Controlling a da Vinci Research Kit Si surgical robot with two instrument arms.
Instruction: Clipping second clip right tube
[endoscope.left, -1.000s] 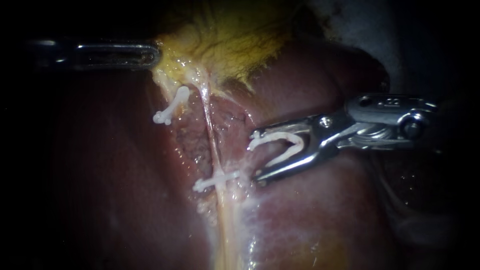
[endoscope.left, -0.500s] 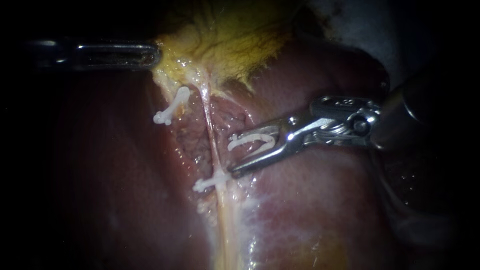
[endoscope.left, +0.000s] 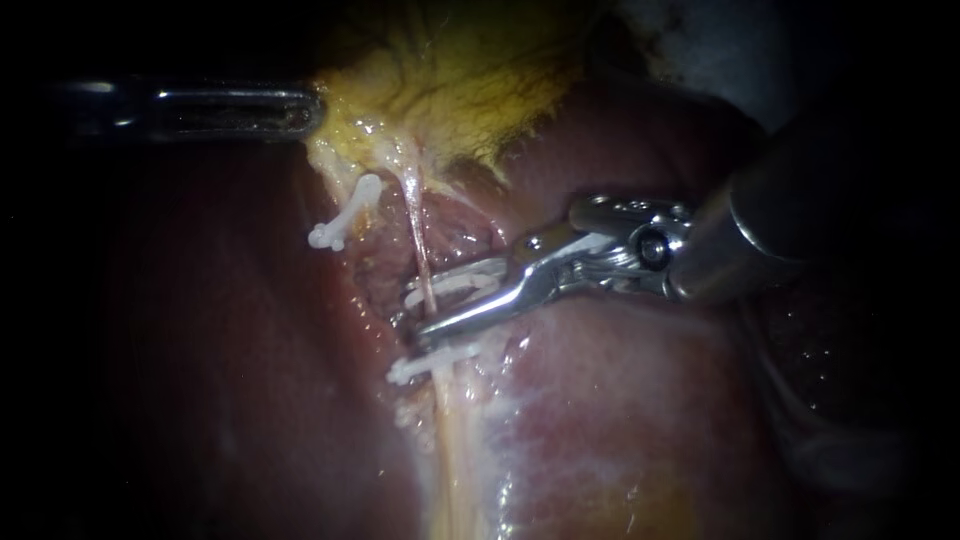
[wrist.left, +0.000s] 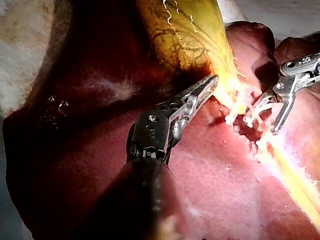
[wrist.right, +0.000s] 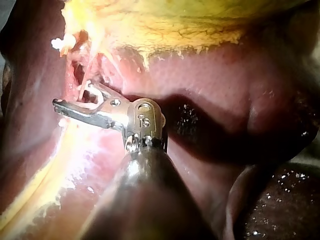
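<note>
1. Narrow grip of the right instrument's hand (endoscope.left: 418, 315) on an open white plastic clip (endoscope.left: 455, 287), both jaws against it, astride the thin pale right tube (endoscope.left: 418, 240).
2. On that tube, between a closed white clip (endoscope.left: 430, 362) and the yellow gallbladder (endoscope.left: 450, 80).
3. Left instrument's hand (endoscope.left: 305, 110) closed on that gallbladder's edge.

The gallbladder (endoscope.left: 450, 80) lies at the top, with the liver (endoscope.left: 620, 400) below and around it. The right tube (endoscope.left: 415, 225) runs down from the gallbladder. The right instrument's end effector (endoscope.left: 415, 315), with the loaded clip (endoscope.left: 455, 285) in it, straddles the tube just above the lower clip (endoscope.left: 425, 365). The left clip (endoscope.left: 345, 212) sits beside the tube. At upper left, the left instrument's end effector (endoscope.left: 305, 110) holds the gallbladder's edge.
</note>
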